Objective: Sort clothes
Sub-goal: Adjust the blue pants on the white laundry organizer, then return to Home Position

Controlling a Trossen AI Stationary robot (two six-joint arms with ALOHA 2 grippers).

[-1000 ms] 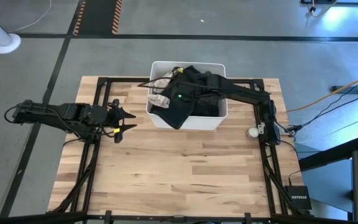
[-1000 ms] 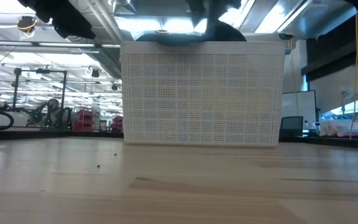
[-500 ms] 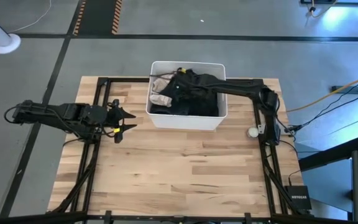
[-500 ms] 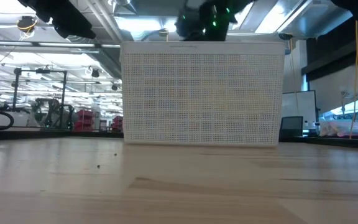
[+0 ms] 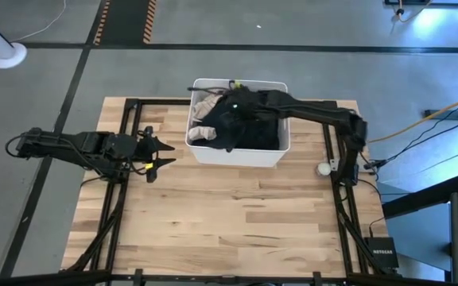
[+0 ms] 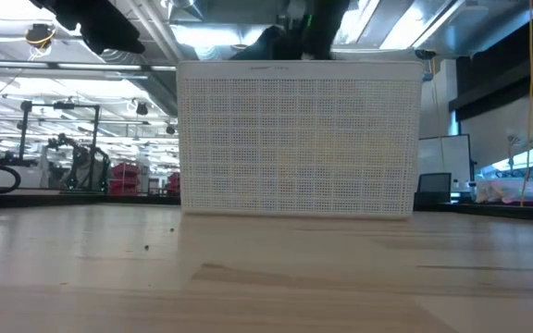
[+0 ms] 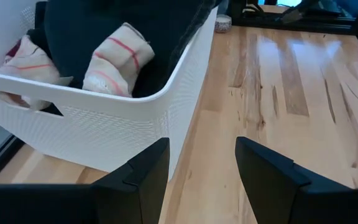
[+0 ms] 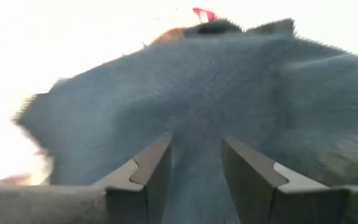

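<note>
The clothes lie piled in a white bin [image 5: 237,157] at the table's far middle. Most are black and dark garments [image 5: 257,131], with a cream, red-striped piece [image 5: 203,127] at the bin's left end [image 7: 114,62]. My right gripper [image 5: 229,110] reaches in from the right, over the pile's left half. Its wrist view shows a dark grey garment [image 8: 241,81] filling the space ahead of the gripper [image 8: 196,158]. My left gripper [image 5: 159,155] waits open above the table left of the bin, touching nothing [image 7: 201,155]. My right gripper holds nothing, its two fingers apart over the dark grey garment [image 8: 194,134], coming at it from above on a downward slant. The garment lies on the pile inside the bin. Which part of the garment is below the gripper does not show.
A small pale round object [image 5: 323,168] sits on the table right of the bin. Bare wood [image 5: 229,230] spreads across the near half. The dark frame rails [image 5: 118,206] run along both sides. In the low view the bin's wall [image 6: 294,139] hides its contents.
My right gripper has sunk into the bin and gone toward the table's far edge, rolling as it went. The black garment that hung over the bin's near wall has been drawn back inside and now lies on the pile.
</note>
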